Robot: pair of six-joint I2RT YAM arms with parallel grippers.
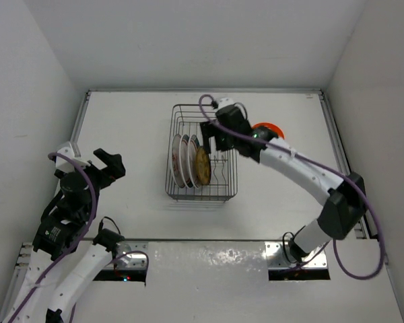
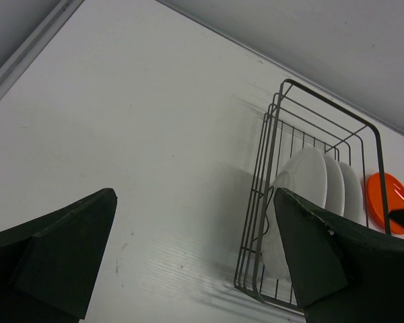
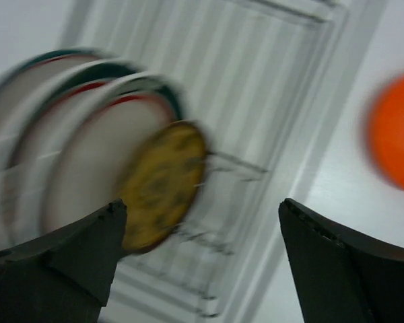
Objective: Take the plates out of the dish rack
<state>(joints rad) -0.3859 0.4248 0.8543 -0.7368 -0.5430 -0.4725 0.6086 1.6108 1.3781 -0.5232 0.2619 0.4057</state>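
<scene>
My left gripper [image 1: 116,167] hangs at the left, jaws spread; my right gripper [image 1: 207,138] reaches far, jaws spread.

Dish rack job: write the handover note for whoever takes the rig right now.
Open and empty: left gripper, over the table left of the rack; right gripper, above the rack's far right part.
Done: orange plate lies on the table, right of the rack.
Left: three white plates and the amber plate stand upright in the rack.
</scene>
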